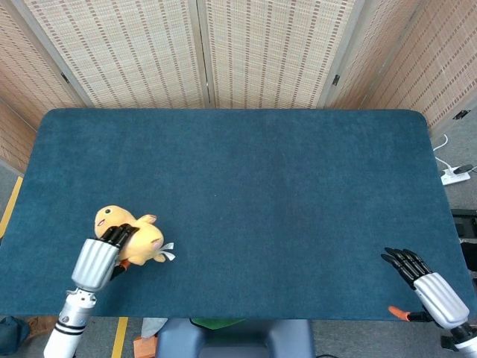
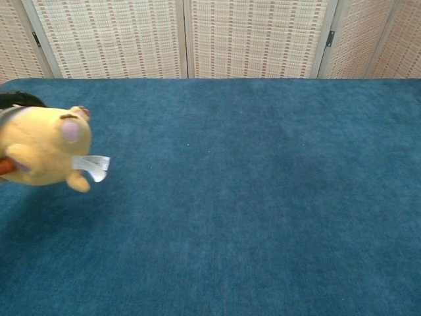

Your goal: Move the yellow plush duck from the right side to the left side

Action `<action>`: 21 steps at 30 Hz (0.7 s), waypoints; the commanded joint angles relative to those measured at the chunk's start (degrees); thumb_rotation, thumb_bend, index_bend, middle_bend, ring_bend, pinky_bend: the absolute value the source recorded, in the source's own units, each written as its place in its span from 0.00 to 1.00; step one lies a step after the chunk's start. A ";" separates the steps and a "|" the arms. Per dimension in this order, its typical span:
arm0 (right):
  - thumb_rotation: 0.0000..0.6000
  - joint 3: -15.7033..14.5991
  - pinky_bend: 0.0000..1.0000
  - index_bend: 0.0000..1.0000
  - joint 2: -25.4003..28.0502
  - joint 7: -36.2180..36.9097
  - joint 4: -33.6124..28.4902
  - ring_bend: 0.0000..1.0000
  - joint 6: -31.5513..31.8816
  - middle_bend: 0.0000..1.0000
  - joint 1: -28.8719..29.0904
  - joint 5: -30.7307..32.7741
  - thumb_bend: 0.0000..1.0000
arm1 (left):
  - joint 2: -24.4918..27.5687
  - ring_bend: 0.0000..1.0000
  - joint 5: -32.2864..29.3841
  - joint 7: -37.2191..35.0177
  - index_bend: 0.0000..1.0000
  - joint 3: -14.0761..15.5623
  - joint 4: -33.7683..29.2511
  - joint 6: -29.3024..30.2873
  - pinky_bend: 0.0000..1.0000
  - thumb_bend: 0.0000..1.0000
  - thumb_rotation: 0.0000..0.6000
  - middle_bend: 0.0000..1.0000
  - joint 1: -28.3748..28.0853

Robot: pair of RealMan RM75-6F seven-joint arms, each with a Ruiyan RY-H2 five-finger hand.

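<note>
Head view, left hand [image 1: 98, 261] gripping yellow plush duck [image 1: 134, 235], table's left

The big blue table [image 1: 246, 186] is flat and bare across its middle and back, so a hand can slide there with nothing to bump. At the near left, the left hand [image 1: 100, 257] holds the yellow plush duck [image 1: 127, 231], and those two fill that corner. At the near right edge sits the right hand [image 1: 428, 282], fingers spread, holding nothing. Tall folding screens [image 1: 201, 52] stand right behind the table like a wall.
</note>
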 commanded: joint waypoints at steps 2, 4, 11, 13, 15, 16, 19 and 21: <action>1.00 -0.04 0.00 0.00 1.76 -4.25 -4.97 0.00 -1.93 0.00 0.66 -0.42 0.08 | 3.18 0.76 0.22 -6.69 0.73 2.18 3.71 1.94 1.00 0.71 1.00 0.87 3.66; 1.00 0.06 0.00 0.00 2.41 -5.91 -7.05 0.00 -2.75 0.00 0.87 -0.25 0.08 | 3.15 0.76 -0.68 -9.89 0.73 2.63 6.62 0.57 1.00 0.70 1.00 0.86 4.07; 1.00 0.71 0.00 0.00 2.78 -10.46 -11.88 0.00 -3.28 0.00 0.68 -0.19 0.08 | -0.73 0.74 -2.35 -23.52 0.70 2.78 16.31 -2.97 0.96 0.59 1.00 0.82 4.48; 1.00 0.86 0.00 0.00 2.32 -11.04 -12.44 0.00 -3.91 0.00 0.67 0.09 0.08 | -1.79 0.71 -1.83 -25.94 0.66 3.05 18.43 -3.85 0.93 0.52 1.00 0.79 4.16; 1.00 0.92 0.00 0.00 1.77 -11.18 -12.61 0.00 -4.36 0.00 0.68 0.14 0.08 | -2.36 0.62 -1.97 -25.85 0.58 3.67 20.22 -6.38 0.83 0.43 1.00 0.70 3.75; 1.00 0.98 0.00 0.00 1.50 -11.30 -12.53 0.00 -4.55 0.00 0.69 0.19 0.09 | -1.74 0.51 -2.54 -25.78 0.48 4.45 19.61 -9.37 0.72 0.38 1.00 0.59 3.30; 1.00 1.01 0.00 0.00 0.89 -10.85 -12.10 0.00 -5.07 0.00 0.80 0.19 0.09 | 3.57 0.06 -6.01 -24.12 0.07 6.18 11.87 -20.95 0.29 0.30 1.00 0.09 0.64; 1.00 0.89 0.00 0.00 0.61 -10.39 -11.56 0.00 -5.17 0.00 0.75 0.07 0.10 | 5.08 0.00 -7.95 -21.47 0.00 5.30 9.09 -22.70 0.17 0.28 1.00 0.00 0.15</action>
